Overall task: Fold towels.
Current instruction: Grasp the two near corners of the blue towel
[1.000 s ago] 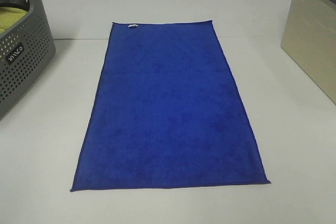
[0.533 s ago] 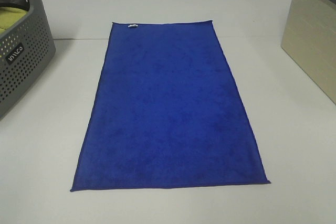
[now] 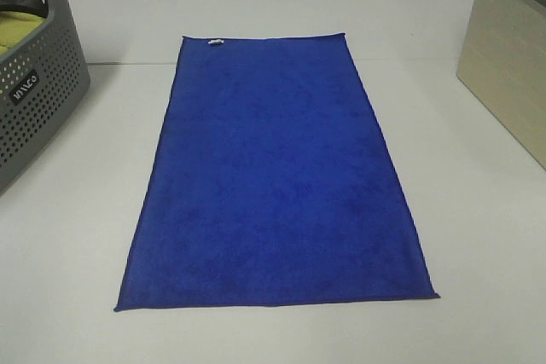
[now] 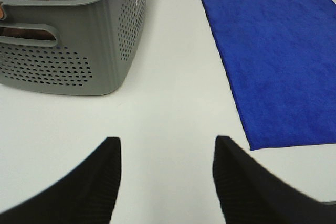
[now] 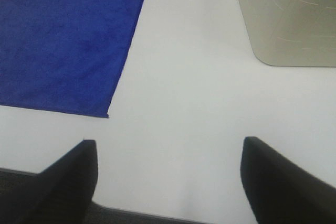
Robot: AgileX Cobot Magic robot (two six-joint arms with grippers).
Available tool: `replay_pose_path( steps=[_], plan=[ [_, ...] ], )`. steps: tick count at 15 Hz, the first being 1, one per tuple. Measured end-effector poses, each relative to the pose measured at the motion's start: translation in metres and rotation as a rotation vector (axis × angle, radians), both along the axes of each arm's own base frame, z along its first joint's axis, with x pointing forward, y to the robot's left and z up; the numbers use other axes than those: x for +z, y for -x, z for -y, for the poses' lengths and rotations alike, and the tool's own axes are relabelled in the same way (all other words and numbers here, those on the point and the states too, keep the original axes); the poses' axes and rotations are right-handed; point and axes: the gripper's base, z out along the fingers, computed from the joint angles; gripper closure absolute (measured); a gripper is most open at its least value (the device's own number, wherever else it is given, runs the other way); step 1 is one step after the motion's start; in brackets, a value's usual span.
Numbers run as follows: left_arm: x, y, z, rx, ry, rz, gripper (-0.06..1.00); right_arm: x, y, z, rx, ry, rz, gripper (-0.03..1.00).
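The royal-blue towel (image 3: 277, 176) lies spread flat in the middle of the white table, long side running away from me, with a small white tag (image 3: 215, 41) at its far short edge. Neither gripper shows in the high view. In the left wrist view my left gripper (image 4: 165, 156) is open and empty over bare table, off the towel's (image 4: 273, 51) near left corner. In the right wrist view my right gripper (image 5: 169, 153) is open and empty over bare table, off the towel's (image 5: 63, 35) near right corner.
A grey perforated basket (image 3: 34, 83) with a yellow-green cloth (image 3: 17, 33) stands at the far left; it also shows in the left wrist view (image 4: 73, 51). A beige box (image 3: 508, 66) stands at the right, also in the right wrist view (image 5: 289, 19).
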Motion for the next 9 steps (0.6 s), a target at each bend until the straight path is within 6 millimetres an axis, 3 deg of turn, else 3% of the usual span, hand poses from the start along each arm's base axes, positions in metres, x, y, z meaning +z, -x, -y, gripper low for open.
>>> replay_pose_path(
  steps=[9],
  plan=[
    [0.0,0.0,0.0,0.0,0.0,0.0,0.43,0.0,0.0,0.0,0.0,0.0,0.0,0.23]
  ],
)
